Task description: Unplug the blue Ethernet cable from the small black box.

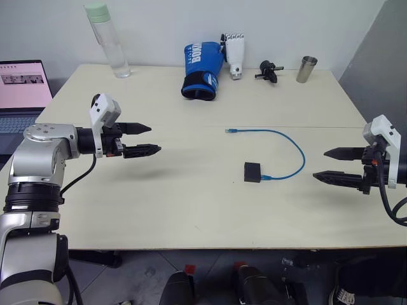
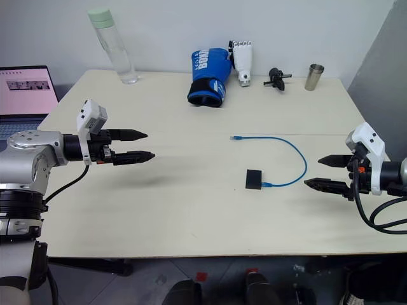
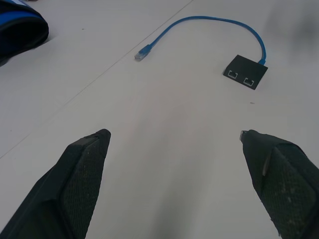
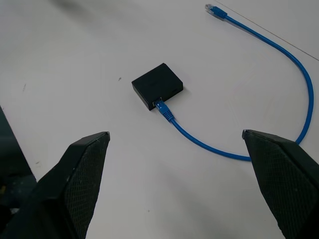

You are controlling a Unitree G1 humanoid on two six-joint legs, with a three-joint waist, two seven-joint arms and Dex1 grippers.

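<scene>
The small black box point(image 1: 252, 172) lies flat on the cream table point(image 1: 191, 210), right of centre. One plug of the blue Ethernet cable point(image 1: 294, 147) sits in the box's right side point(image 4: 160, 105); the cord loops right and back to a free plug point(image 1: 231, 131) lying on the table. My left gripper point(image 1: 150, 140) hovers open over the table's left half, well away from the box, pointing toward it. At the right edge my right gripper point(image 1: 327, 166) is open too, pointing left at the cable's loop, a short gap from it. Two empty ports show on the box's other side point(image 3: 240, 76).
Along the table's far edge stand a clear bottle point(image 1: 109, 43), a blue boxing glove point(image 1: 202, 71), a white robot hand point(image 1: 234, 54), a small black part point(image 1: 268, 70) and a metal cup point(image 1: 306, 68). A laptop point(image 1: 20, 89) sits off the left side.
</scene>
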